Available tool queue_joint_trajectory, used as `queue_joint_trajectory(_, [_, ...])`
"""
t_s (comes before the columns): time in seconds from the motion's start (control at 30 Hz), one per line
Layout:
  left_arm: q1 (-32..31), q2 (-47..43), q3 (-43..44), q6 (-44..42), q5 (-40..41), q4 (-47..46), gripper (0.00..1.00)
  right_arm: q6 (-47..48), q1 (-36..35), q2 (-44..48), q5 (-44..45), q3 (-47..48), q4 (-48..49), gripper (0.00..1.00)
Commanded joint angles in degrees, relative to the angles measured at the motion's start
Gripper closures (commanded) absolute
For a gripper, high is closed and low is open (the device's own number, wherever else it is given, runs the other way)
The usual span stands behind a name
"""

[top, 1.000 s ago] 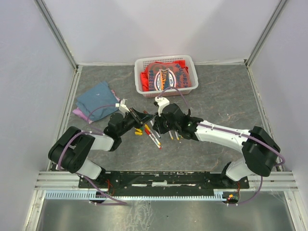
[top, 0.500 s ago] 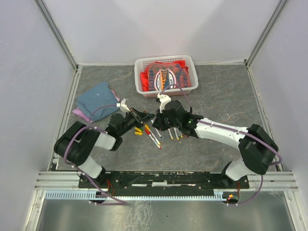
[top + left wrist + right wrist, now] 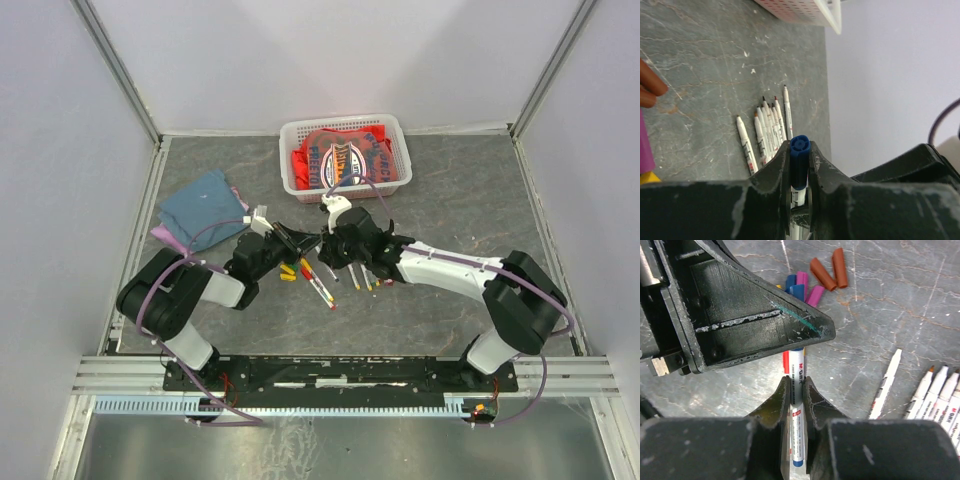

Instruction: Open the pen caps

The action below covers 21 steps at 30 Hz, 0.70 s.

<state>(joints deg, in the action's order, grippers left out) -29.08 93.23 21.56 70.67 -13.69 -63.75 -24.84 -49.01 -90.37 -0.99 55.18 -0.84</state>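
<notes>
Two grippers sharing one pen (image 3: 797, 440): your left gripper (image 3: 799, 148) pinching blue cap (image 3: 800, 170) at 12 o'clock, right gripper (image 3: 796, 386) squeezing white barrel (image 3: 795, 407), for pulling apart.

- Grey, marble-veined tabletop (image 3: 470, 200) fills the middle, scuffed with pale marks.
- Plain white walls (image 3: 330, 60) close it in at 9, 12 and 3 o'clock.
- Aluminium frame posts (image 3: 115, 65) rise from the far corners.
- A metal rail (image 3: 340, 375) runs along the 6 o'clock edge.
- Light is even and soft.
</notes>
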Motion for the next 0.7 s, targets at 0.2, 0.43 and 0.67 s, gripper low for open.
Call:
queue_joint_trajectory(0.2, [-3.7, 1.9, 11.2, 0.1, 17.0, 7.9, 0.97, 6.2, -3.6, -4.2, 17.6, 1.4, -3.6, 0.99])
queue_joint_trajectory(0.43, [-5.1, 3.7, 13.8, -1.3, 21.2, 9.4, 0.97, 5.9, -4.0, -3.2, 20.7, -0.6, -3.1, 0.99])
queue_joint_trajectory(0.67, [-4.2, 2.9, 10.0, -4.4, 18.3, 0.9, 0.97, 2.8, -3.6, 1.5, 14.5, -3.3, -1.3, 0.99])
